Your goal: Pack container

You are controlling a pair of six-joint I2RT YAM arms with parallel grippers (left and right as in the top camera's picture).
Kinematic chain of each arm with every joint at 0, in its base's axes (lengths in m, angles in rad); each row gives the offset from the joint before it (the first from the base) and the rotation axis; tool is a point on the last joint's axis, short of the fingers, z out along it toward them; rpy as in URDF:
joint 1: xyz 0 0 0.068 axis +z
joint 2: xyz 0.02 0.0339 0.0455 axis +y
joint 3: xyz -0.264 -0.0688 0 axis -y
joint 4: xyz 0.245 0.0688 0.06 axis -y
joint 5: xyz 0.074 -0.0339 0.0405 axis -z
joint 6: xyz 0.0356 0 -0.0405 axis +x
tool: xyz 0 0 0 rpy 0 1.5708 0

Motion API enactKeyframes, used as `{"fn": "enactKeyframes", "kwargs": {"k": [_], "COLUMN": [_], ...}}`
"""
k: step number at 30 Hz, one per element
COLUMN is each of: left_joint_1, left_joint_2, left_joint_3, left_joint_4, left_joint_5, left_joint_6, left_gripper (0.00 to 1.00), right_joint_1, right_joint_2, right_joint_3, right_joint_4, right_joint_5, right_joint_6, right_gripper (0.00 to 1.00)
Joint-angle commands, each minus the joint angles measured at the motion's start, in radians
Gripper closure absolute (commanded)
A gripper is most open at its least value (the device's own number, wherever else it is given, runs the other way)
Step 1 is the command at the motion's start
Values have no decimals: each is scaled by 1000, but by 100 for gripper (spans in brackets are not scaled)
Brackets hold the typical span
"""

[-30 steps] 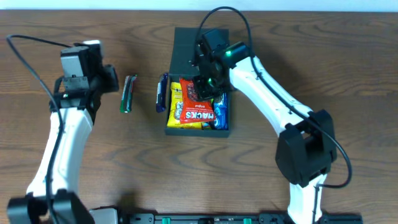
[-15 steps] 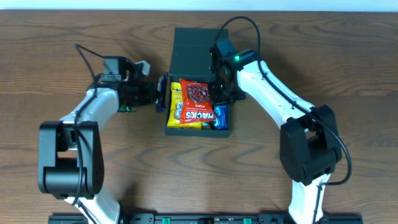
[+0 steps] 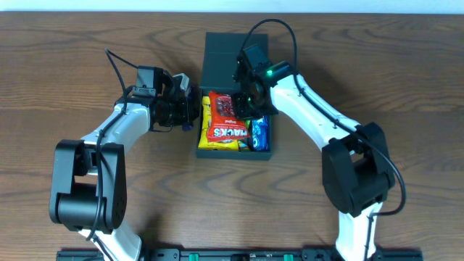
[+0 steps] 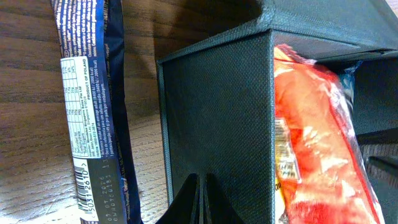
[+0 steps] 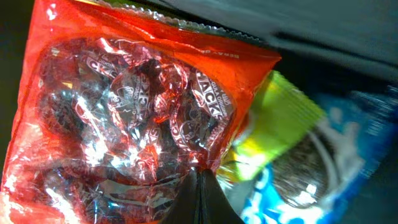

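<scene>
Dark teal-black matte rectangular container [image 4: 217,124] stands right in front of the left gripper [image 4: 200,202], whose jaws are pressed together on nothing. Just beside that outer wall, on the brown wooden counter [image 4: 25,155], a long dark-blue foil packet with a white barcode label [image 4: 93,112] lies outside, its long axis parallel to the wall. The left arm is clearly the nearer; packing it likely means lifting it over that wall. Farther across, the right gripper [image 3: 246,101], jaws also looking closed, hangs over the glossy red snack bag [image 3: 221,122] inside the open container at mid-counter.
</scene>
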Motion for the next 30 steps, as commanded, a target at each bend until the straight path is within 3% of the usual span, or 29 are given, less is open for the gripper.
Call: {"fn": "enactKeyframes", "kwargs": {"k": [1,11,18,23,30], "left_joint_1": [-9,-9,-9,-8,-9], "left_joint_2": [13,13,13,13,13], "left_joint_3": [19,19,19,19,19], "left_joint_4": [0,2,13,16,34], "left_joint_5": [20,19,19,19,20], "left_joint_6": [-4,-4,-4,-4,-8], "left_gripper": [94,94,94,94,94], "right_joint_1": [27,16,-16,-14,-3], "right_joint_2": [24,23,23,26,86], "right_joint_3": [-4,15,166,188,151], "right_joint_4": [21,-14,-83,-69,-59], "right_joint_5": [-85,-108,-111,-281,-324], "right_joint_6": [-5,-96,-141,-229,-270], "right_gripper": [99,99,99,99,99]}}
